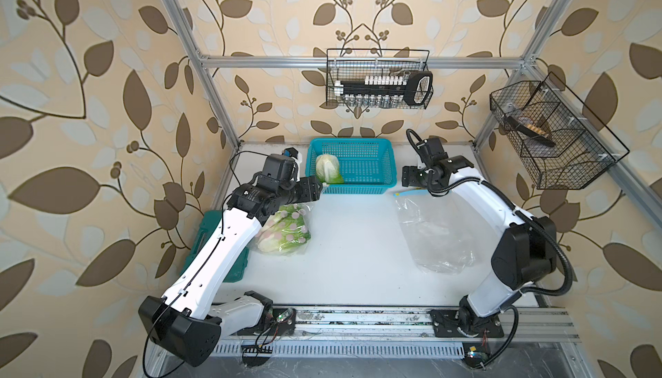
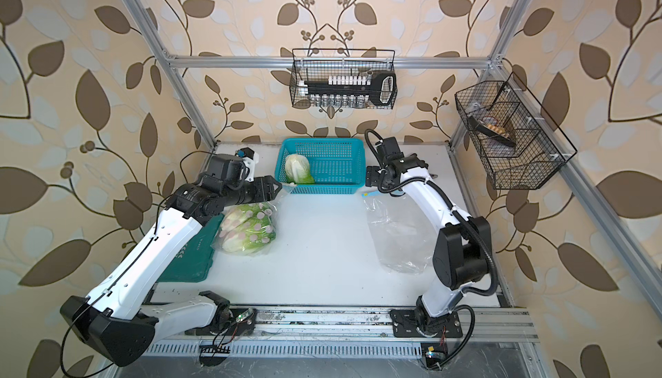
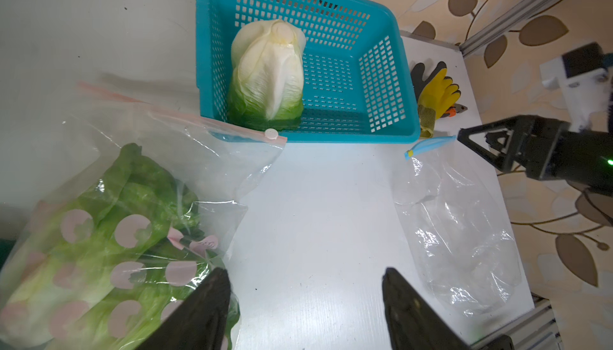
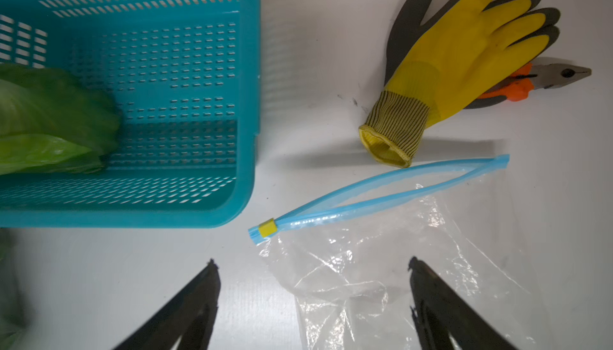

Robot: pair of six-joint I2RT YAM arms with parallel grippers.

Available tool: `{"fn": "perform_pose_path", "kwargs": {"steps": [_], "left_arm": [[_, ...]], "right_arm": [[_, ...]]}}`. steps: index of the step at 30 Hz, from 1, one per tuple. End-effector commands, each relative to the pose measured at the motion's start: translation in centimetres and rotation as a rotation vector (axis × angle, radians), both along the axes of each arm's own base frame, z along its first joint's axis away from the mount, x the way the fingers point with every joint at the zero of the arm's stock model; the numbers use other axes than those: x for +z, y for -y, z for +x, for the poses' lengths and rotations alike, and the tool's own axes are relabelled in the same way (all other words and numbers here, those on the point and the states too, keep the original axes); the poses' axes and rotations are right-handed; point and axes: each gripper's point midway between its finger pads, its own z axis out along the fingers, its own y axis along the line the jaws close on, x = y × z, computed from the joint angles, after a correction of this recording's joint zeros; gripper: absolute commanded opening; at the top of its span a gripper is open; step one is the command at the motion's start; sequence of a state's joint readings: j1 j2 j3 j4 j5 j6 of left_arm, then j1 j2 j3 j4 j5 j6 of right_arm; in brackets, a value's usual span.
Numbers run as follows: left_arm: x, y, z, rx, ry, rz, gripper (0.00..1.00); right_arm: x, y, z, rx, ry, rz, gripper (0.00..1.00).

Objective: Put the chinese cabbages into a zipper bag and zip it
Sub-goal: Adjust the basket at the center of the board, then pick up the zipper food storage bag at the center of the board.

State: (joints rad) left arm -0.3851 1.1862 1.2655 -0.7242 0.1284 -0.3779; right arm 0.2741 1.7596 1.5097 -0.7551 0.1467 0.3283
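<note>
One cabbage (image 1: 326, 168) is sitting in the teal basket (image 1: 358, 189) at the back of the desk (image 1: 351, 250), green end toward the front. The other cabbages (image 1: 286, 231) are already inside a pink-dotted zipper bag (image 3: 212, 166) on the left, right by the basket's corner. A second clear bag (image 1: 437, 240) with a blue zip (image 4: 381, 192) lies flat and empty on the right, near some yellow gloves (image 4: 464, 49). The left fingers (image 3: 212, 298) are spread wide with nothing in them. Same deal for the right fingers (image 4: 199, 298), gaping above the blue-zip end, gripping nothing.
</note>
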Motion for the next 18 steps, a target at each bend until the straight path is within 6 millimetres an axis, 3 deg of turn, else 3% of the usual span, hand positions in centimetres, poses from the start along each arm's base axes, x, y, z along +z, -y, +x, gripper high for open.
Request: {"fn": "perform_pose_path", "kwargs": {"steps": [1,6,11,14,16,18], "left_arm": [[-0.1,2.1,-0.4,-0.058,0.000,-0.028,0.73],[-1.7,3.3,-1.6,-0.090,-0.031,-0.034,0.73],[-2.5,4.0,-1.6,-0.106,-0.052,-0.034,0.73],[-2.4,4.0,-1.5,-0.109,-0.047,-0.031,0.73],[-2.4,4.0,-1.4,-0.108,-0.045,-0.030,0.73],[-2.6,4.2,-1.4,-0.112,-0.048,-0.031,0.73]], "right_arm": [[-4.1,0.1,0.1,0.095,-0.146,-0.121,0.89],[-5.3,-1.7,0.2,0.236,-0.169,0.027,0.96],[-6.9,-2.0,-2.2,0.317,-0.316,0.069,0.99],[-5.4,1.1,-3.4,0.190,-0.241,-0.103,1.00],[-3.3,2.0,-4.3,0.111,-0.153,-0.120,1.00],[-2.5,2.3,-5.2,0.068,-0.108,-0.145,1.00]]}}
